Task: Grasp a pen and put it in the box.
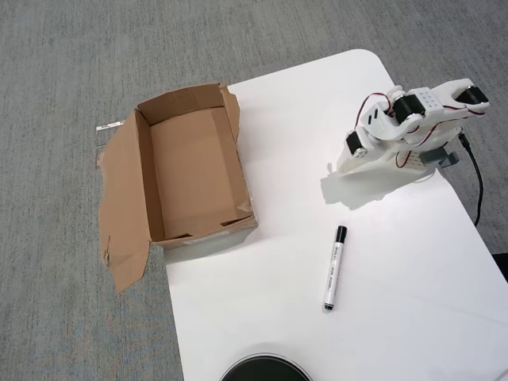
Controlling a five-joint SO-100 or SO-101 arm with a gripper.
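Note:
The pen (334, 268), a slim white marker with a black cap at its far end, lies flat on the white table (413, 317), right of the box. The box (194, 171) is brown cardboard, open and empty. It stands at the table's left edge with a wide torn flap (123, 206) splayed out over the grey carpet. My gripper (341, 164) is on the folded white arm at the upper right, above the pen and well apart from it. Its fingers point down-left, with no gap showing between them, and hold nothing.
The arm's base and black servos (421, 119) sit near the table's right edge, with a black cable (475, 178) running down beside it. A round black object (264, 370) pokes in at the bottom edge. Grey carpet (63, 79) surrounds the table.

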